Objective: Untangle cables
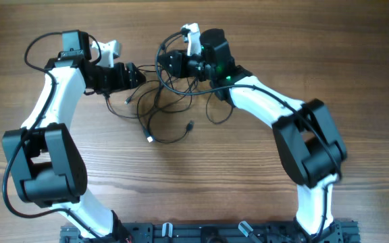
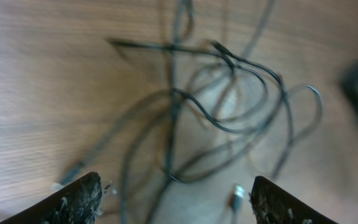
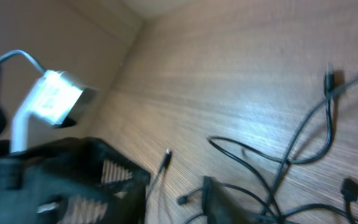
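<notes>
The cables (image 1: 162, 94) lie in one looped bunch on the surface (image 1: 248, 182), between and just in front of the two arms. The left end effector (image 1: 132, 75) is released, its fingers (image 2: 82, 199) spread wide at the bunch's left edge with several strands running well below them. If it clenches down there, it likely catches more than one strand, and a pull would then tighten the knot or drag the whole bunch along. The right end effector (image 1: 173, 64) sits at the bunch's top edge. It is nearly clenched, but its view is blurred, so I cannot tell whether it is grasping a strand. The two are near each other, so a careless reach risks a collision. A plug (image 2: 236, 198) could also snag in a loop.
</notes>
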